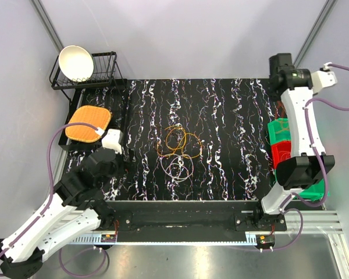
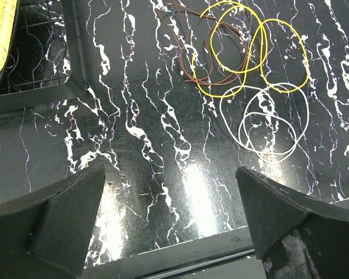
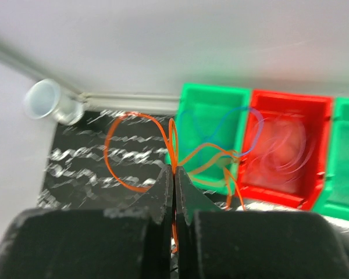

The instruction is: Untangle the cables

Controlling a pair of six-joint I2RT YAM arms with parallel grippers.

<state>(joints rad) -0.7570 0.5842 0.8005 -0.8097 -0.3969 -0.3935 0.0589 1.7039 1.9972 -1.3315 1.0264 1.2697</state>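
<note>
Most of the cables [image 1: 177, 148] lie in loose overlapping loops mid-table [image 1: 232, 174], and the left wrist view shows yellow [image 2: 306, 58] and pale [image 2: 221, 107] rings crossing each other. The left jaws stand wide apart and empty, well above bare table near that heap. The right jaws are pressed together on one orange cable [image 3: 173, 145], held up before the green bin [image 3: 212, 96] and red bin [image 3: 291, 102]. A blue strand [image 3: 255, 121] seems to hang with it, though blur makes that unsure. The step looks like carrying off one separated cable. Next, it needs lowering into a bin and the blue strand freeing.
</note>
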